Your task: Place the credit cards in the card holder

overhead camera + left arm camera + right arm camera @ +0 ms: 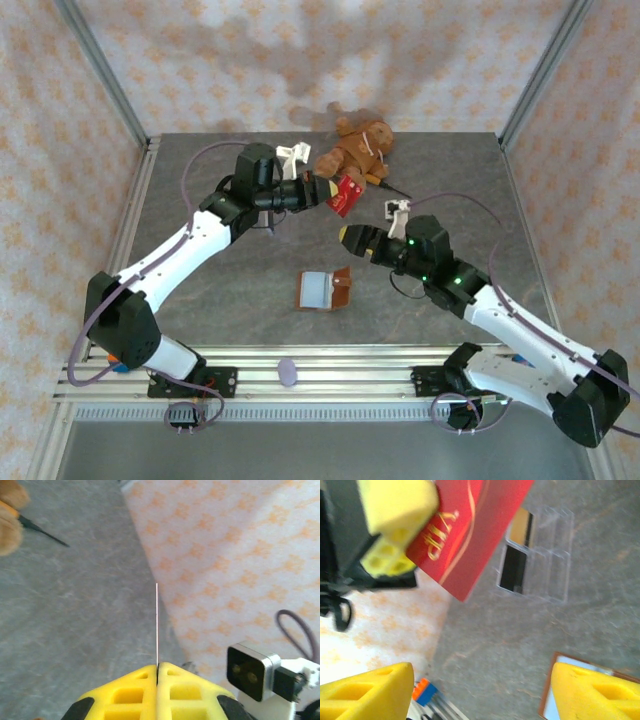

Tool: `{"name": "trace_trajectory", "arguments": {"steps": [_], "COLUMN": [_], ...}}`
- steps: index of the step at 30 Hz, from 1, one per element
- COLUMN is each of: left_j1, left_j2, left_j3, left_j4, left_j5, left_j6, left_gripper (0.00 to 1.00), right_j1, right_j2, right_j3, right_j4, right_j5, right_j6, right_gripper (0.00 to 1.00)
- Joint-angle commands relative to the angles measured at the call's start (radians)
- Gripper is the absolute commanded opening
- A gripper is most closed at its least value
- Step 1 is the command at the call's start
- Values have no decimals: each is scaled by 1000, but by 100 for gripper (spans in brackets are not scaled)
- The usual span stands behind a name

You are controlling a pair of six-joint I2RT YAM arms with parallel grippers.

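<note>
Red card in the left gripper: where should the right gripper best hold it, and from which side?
Probably the free end of the red card, away from the left gripper, which is shut on its other end. Come toward that bare edge with the open right gripper, one finger on each flat face.

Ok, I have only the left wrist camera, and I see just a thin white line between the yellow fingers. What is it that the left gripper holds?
Observer: The left gripper holds a red card with gold VIP lettering. Your view catches only its edge.
Operator: And where is the card holder?
Observer: The brown card holder lies open on the table between the two arms, nearer their bases than the card is.
Operator: Is the right gripper busy?
Observer: No. The right gripper is open with nothing between its fingers. It faces the card, a little apart from it.
</note>
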Motion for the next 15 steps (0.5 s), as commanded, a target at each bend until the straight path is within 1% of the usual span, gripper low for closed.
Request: {"name": "trace_trajectory", "arguments": {"steps": [1,3,5,6,9,11,12,13,15], "left_j1": [6,6,5,4,-2,-10,-12,-12,-12], "left_j2": [-70,-87,-98,-100,-103,-108,-109,-110,-116], "left_j3": [-34,-69,-105,-115,-152,-166,-167,-166,-169], "left_j4": [187,251,309,332,411,422,413,395,385], "left_j5": [104,105,103,103,114,114,117,119,120], "left_j6": [-125,-167,-204,-222,-282,-291,-285,-278,-271], "left_gripper": [3,3,3,2,2,1,2,2,2], "right_j1": [-5,-5,-7,-8,-40,-62,-65,-65,-65], "right_j2": [-76,-114,-139,-143,-109,-67,-50,-40,-34], "right_j3": [-60,-83,-78,-79,-98,-120,-124,-123,-113], "right_j4": [192,229,191,195,287,428,473,496,500], "right_j5": [45,82,130,130,54,-29,-46,-54,-58], "right_j6": [98,134,162,173,272,347,371,381,381], "right_gripper": [73,74,74,74,71,66,63,63,63]}}
